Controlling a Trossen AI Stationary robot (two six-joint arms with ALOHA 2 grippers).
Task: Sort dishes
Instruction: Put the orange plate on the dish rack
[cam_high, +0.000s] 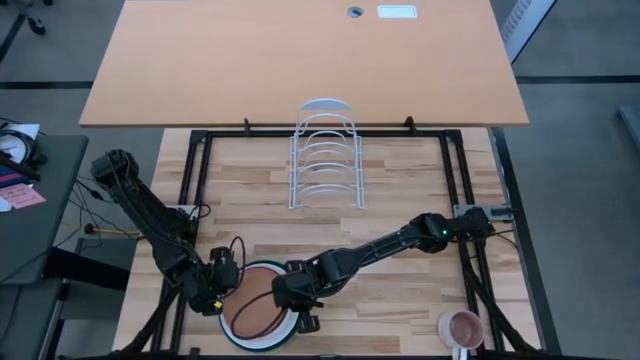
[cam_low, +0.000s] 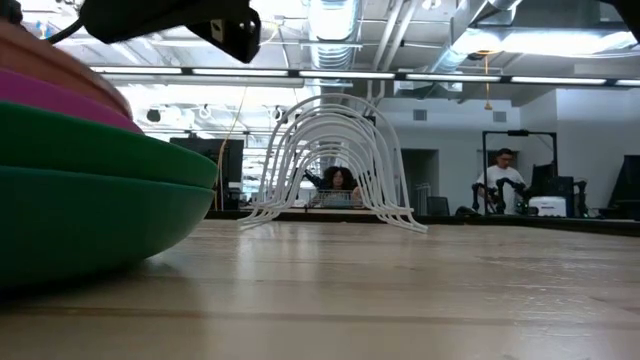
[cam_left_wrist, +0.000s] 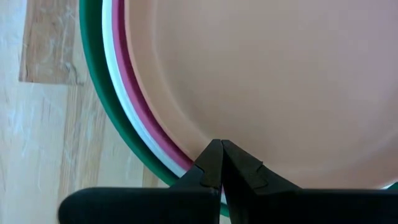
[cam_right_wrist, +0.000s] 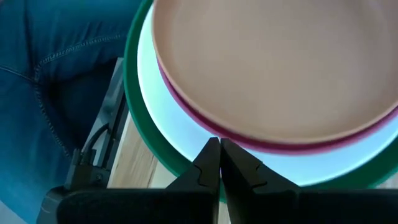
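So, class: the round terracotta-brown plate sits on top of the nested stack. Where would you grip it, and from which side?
Grip the terracotta-brown plate by its raised rim, which stands proud of the magenta-pink plate beneath. Probably come from the stack's left edge, where the left gripper already points at that rim; the plate's flat middle offers nothing to pinch.

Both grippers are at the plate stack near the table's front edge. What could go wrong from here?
The left gripper and right gripper, both shut, meet at the same stack and might collide. The brown plate sits on the pink plate, so a nudge could slide it. The stack may be pushed off the table.
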